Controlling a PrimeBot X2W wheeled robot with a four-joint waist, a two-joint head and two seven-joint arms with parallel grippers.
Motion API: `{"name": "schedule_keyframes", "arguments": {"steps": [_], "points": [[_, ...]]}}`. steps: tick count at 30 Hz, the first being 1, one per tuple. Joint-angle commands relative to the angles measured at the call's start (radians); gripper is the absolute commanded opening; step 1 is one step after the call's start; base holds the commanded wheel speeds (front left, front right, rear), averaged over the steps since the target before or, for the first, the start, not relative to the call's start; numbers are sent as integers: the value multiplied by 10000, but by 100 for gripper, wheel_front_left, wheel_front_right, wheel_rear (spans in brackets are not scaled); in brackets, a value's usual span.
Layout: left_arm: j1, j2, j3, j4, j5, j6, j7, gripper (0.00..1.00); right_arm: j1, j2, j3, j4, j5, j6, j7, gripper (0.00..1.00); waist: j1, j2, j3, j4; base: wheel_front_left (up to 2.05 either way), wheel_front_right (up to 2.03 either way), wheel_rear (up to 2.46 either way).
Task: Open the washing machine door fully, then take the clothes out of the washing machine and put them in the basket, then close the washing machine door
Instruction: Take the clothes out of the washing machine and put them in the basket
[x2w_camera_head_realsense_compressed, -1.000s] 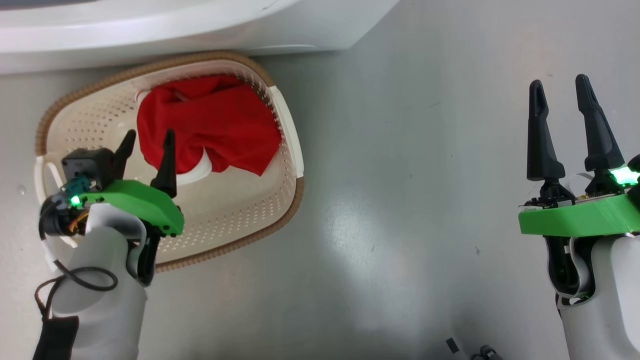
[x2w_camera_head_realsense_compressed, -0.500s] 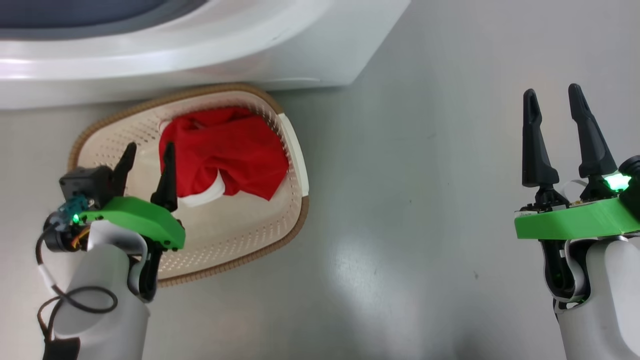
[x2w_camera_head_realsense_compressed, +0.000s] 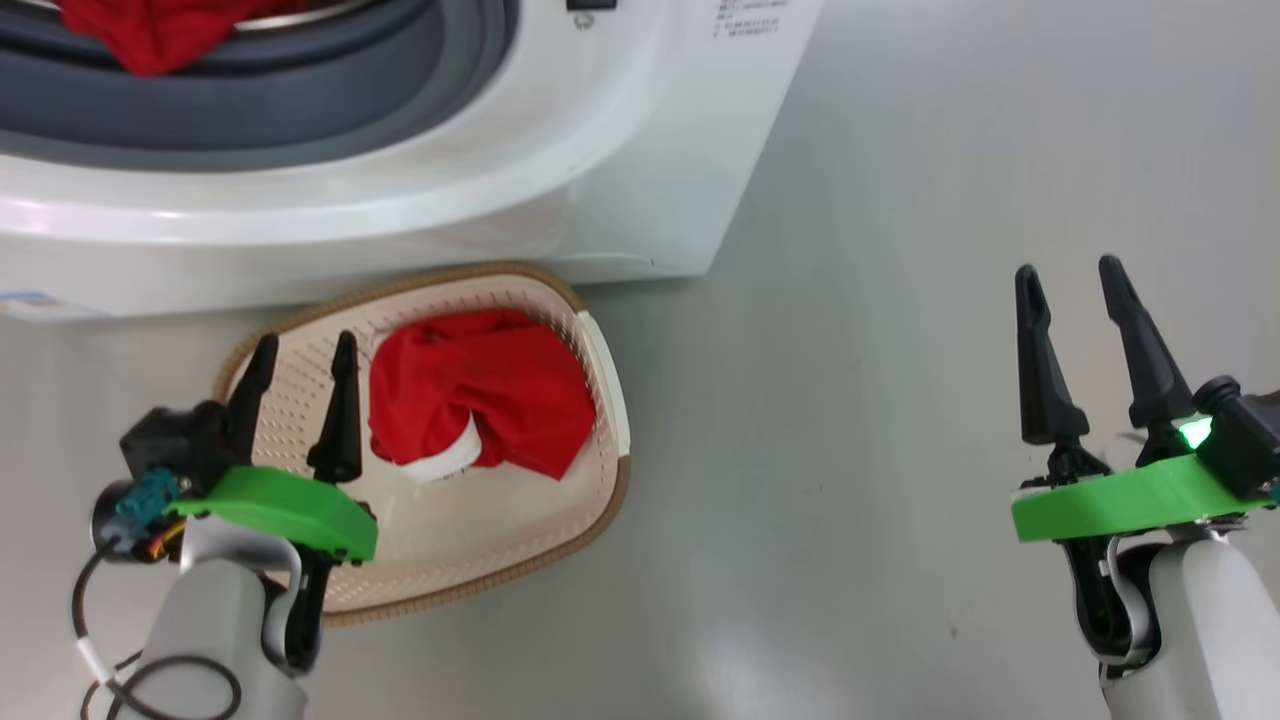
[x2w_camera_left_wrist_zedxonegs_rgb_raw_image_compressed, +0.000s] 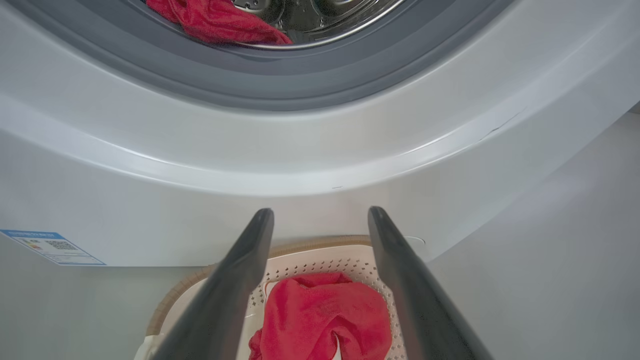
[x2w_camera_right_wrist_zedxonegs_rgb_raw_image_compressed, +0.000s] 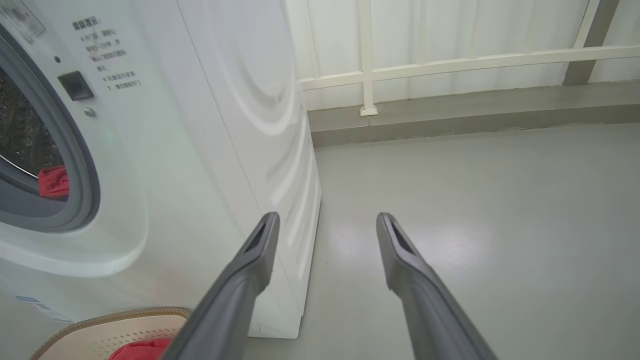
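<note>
Red clothes (x2w_camera_head_realsense_compressed: 480, 395), white cuff, in cream basket (x2w_camera_head_realsense_compressed: 480, 530), left fingers (x2w_camera_head_realsense_compressed: 340, 420) apart, right fingers (x2w_camera_head_realsense_compressed: 1040, 390) apart

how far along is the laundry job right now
Done: the mouth of the washing machine stands uncovered, and one red garment lies in the basket. In hand: nothing; the left gripper, above the basket, and the right gripper are both open and empty. Left: another red piece lies in the drum, then the door needs closing.

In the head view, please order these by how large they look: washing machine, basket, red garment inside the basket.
1. washing machine, largest though partly cropped
2. basket
3. red garment, which fits within the basket
</note>
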Motion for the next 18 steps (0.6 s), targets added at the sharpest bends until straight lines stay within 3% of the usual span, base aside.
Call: {"name": "schedule_keyframes", "arguments": {"steps": [1,18], "points": [[352,256,325,-317,95,-56,-49,100,276,-35,203,-175,-61,65,-63,100,0,0,-582,89,0,0,0],[2078,31,588,-2955,565,-56,-49,100,1254,-262,217,100,93,65,-63,100,0,0,-2199,214,0,0,0]]}}
